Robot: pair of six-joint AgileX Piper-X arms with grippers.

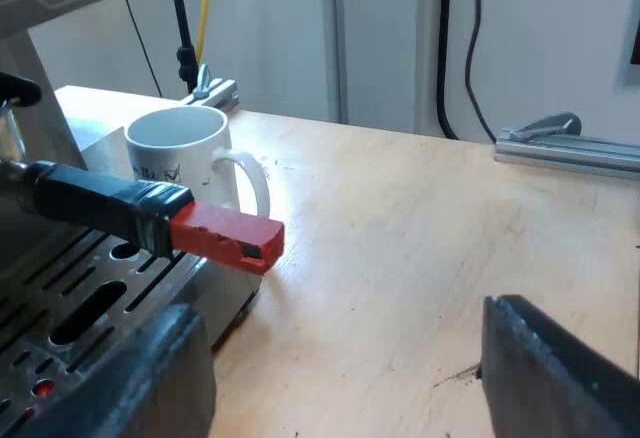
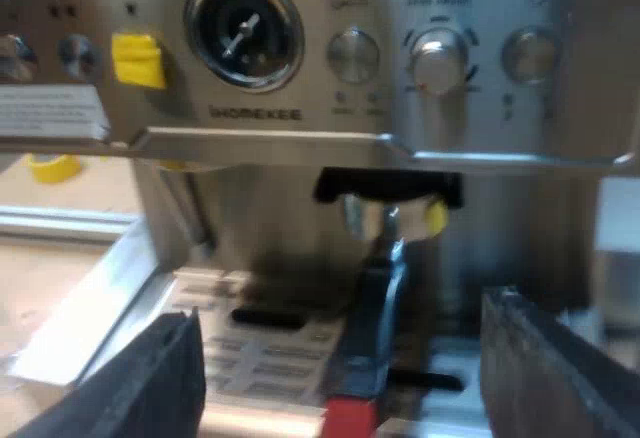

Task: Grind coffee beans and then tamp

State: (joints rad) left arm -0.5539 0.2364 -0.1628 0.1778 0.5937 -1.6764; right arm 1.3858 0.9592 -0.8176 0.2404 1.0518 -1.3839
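Left wrist view: holder handle [image 1: 140, 213] juts level from the espresso machine [image 2: 170, 18], red end outward beside the mug [image 1: 185, 153]; left gripper [image 1: 338, 313] and right gripper [image 2: 340, 318] both spread, empty.

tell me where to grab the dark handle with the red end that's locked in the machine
Best on the straight stretch of the dark red-tipped handle, just behind its red end. It juts from the steel espresso machine above the slotted drip tray, flanks free, so probably come end-on, jaws either side. The white ceramic mug stands close.
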